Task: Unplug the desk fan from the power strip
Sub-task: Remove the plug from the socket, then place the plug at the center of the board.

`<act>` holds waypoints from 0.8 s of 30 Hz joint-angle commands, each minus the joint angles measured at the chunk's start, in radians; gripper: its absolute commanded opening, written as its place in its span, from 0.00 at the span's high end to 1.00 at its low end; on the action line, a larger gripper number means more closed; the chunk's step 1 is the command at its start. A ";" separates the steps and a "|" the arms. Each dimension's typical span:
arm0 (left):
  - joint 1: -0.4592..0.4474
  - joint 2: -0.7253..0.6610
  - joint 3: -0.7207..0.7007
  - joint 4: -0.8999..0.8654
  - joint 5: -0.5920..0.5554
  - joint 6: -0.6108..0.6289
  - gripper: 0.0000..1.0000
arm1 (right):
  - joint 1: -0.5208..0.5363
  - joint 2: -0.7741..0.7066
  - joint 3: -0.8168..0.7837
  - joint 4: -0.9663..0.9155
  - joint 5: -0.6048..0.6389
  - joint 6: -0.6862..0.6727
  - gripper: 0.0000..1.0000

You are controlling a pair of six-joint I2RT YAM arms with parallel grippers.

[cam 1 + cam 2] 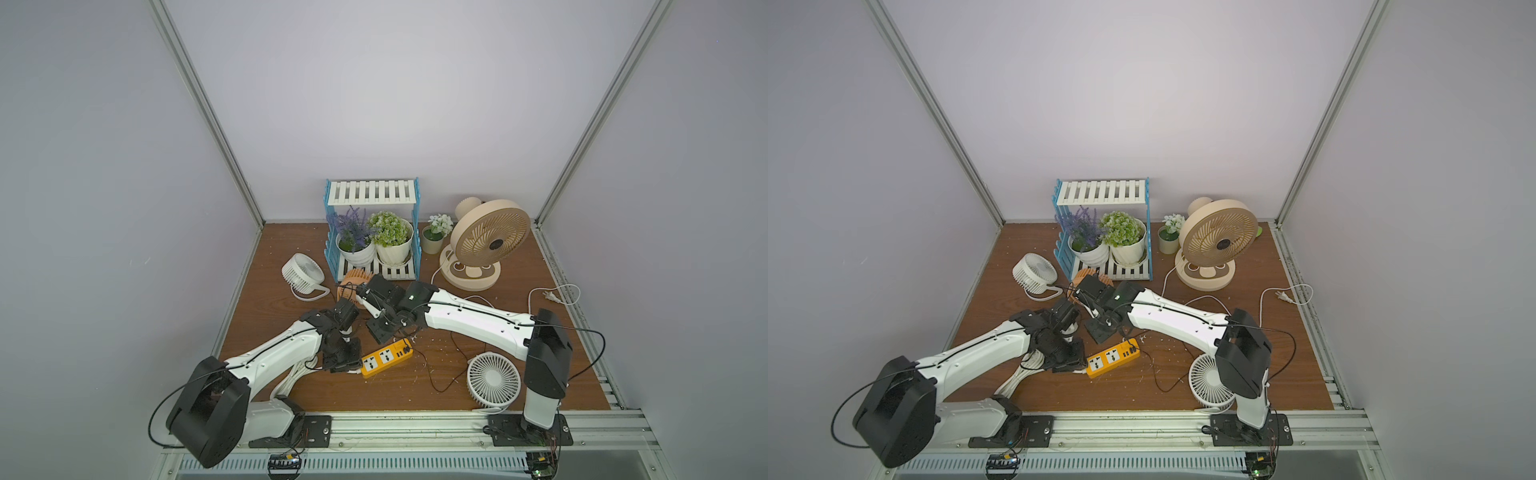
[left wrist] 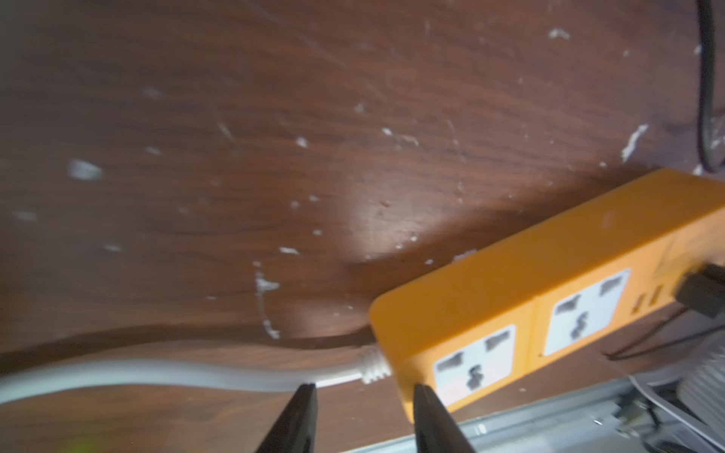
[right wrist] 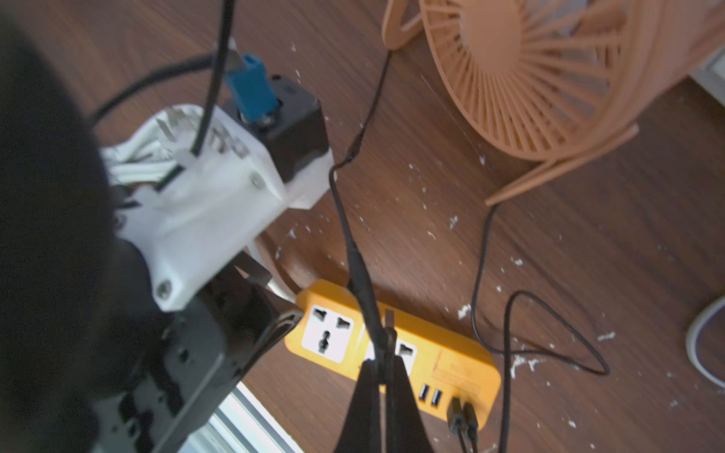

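Evidently just past a braced pull, with the fan's plug now out of the strip. Finds the power strip [image 1: 386, 357] lying slantwise on the table [image 1: 374, 395], near the front rail and between the two arms, its thick white cord [image 2: 157, 370] trailing off under the left arm. Has the left pincer [image 2: 364, 388] low at that cord end, jaws parted to a narrow gap with nothing clamped, one fingertip [image 2: 429, 412] at the strip's corner and its mate just beside the cord's ribbed collar. Reads as a brace now being released, probably chosen to pin the light block against being dragged along by a tug. Has the right pincer [image 3: 386, 337] above the strip's socket face, closed tight on the plug end of a thin black cable [image 3: 359, 270] leading up toward the small peach fan [image 3: 529, 78]. Looks gripped on the thick plug end itself. Shows two black USB plugs [image 3: 463, 415] seated side by side in the ports at the end opposite the cord. Matches the pinched cable to neither plug, its own end being free. No longer risks lifting or sliding the strip, as the held plug is already free.
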 commanded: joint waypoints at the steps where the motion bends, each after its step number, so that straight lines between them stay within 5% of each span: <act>1: -0.007 -0.092 0.039 -0.065 -0.126 0.002 0.50 | -0.003 0.063 0.058 0.004 -0.028 -0.029 1.00; 15: -0.007 -0.467 0.041 -0.147 -0.353 -0.125 0.41 | -0.003 0.355 0.405 -0.050 -0.091 -0.101 0.99; 24: -0.007 -0.502 0.046 -0.144 -0.388 -0.128 0.39 | -0.007 0.451 0.661 -0.165 -0.081 -0.154 0.54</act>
